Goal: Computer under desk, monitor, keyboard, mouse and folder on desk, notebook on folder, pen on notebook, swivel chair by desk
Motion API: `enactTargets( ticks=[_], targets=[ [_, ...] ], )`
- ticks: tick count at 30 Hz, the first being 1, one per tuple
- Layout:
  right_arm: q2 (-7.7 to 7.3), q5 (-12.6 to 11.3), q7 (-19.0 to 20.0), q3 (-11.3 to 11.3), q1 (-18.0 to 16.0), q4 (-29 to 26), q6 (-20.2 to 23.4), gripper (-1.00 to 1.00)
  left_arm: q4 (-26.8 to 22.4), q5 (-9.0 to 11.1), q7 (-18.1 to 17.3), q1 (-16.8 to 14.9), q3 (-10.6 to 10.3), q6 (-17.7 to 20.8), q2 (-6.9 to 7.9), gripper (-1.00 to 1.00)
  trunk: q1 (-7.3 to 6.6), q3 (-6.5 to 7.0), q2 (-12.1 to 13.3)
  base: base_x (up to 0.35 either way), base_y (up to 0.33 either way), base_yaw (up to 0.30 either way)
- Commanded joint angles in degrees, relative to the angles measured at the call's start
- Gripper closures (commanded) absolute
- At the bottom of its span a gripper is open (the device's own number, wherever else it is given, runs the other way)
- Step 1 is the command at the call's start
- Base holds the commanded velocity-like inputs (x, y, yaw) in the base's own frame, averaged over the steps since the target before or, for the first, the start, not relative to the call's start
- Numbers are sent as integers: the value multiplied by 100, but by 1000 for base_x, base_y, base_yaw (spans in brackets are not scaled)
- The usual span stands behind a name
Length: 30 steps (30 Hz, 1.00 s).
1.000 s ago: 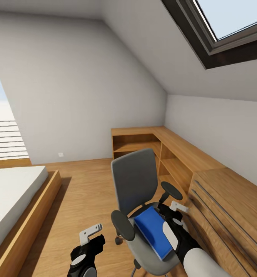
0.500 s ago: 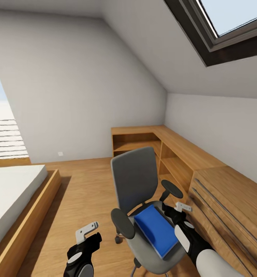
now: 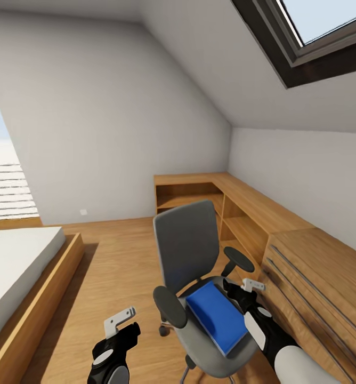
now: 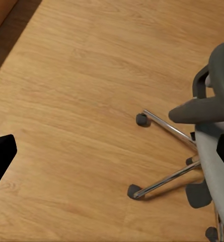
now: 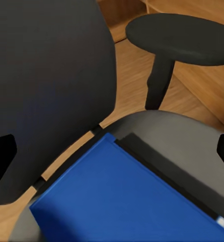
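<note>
- The swivel chair (image 3: 199, 282) stands on the light wood floor (image 3: 114, 266), its grey backrest upright and its black armrests out to each side.
- The blue folder (image 3: 216, 317) lies flat on the chair's grey seat, one corner close to the backrest.
- The right claw (image 3: 241, 290) hovers just beside the folder's far edge, between the seat and the wooden drawer unit (image 3: 316, 288); in the right wrist view its dark fingertips (image 5: 2, 156) sit wide apart, holding nothing.
- The left claw (image 3: 126, 326) hangs over bare floor, near the chair's chrome base (image 4: 167, 156); whether it is wide or narrow cannot be told.
- A white-sheeted bed (image 3: 13, 272) sits to the left.
</note>
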Motion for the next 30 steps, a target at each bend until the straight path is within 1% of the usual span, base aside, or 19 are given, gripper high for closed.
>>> enactTargets(
  ticks=[1, 10, 15, 19, 21, 25, 26, 30],
  targets=[
    [2, -47, 25, -9, -4, 2, -48, -100, -7, 26, 38, -5, -4, 26, 0, -100, 23, -25, -46, 0, 0, 0],
    [-19, -44, 47, -16, -4, 35, -224, -100, -1, 20, 38, -5, -3, 26, -2, -100, 220, -187, -407, 0, 0, 0],
    [-92, -41, 43, -19, -4, 54, -200, -100, 1, 20, 38, -5, 0, 26, 1, -100, 330, -276, -607, 0, 0, 0],
    [-164, -36, 32, -20, -12, 142, -59, -100, 1, 21, 38, -5, 4, 26, 5, -100, 418, -348, -767, 0, 0, 0],
    [-263, -28, 28, -19, -35, 343, 238, -100, 2, 19, 38, -5, 5, 26, 6, -100, 462, -384, -848, 0, 0, 0],
    [-345, -23, 31, -14, -88, 478, 393, -100, 3, 21, 38, -5, 12, 26, 6, -100, 550, -456, -1008, 0, 0, 0],
    [-366, -18, 32, -13, -103, 511, 429, -100, 4, 23, 35, -5, 43, 26, 7, -100, 572, -474, -1048, 0, 0, 0],
    [-380, 4, 30, -2, -113, 538, 461, -100, 4, 19, 25, -5, 138, 26, 7, -100, 660, -546, -1209, 0, 0, 0]
  ],
)
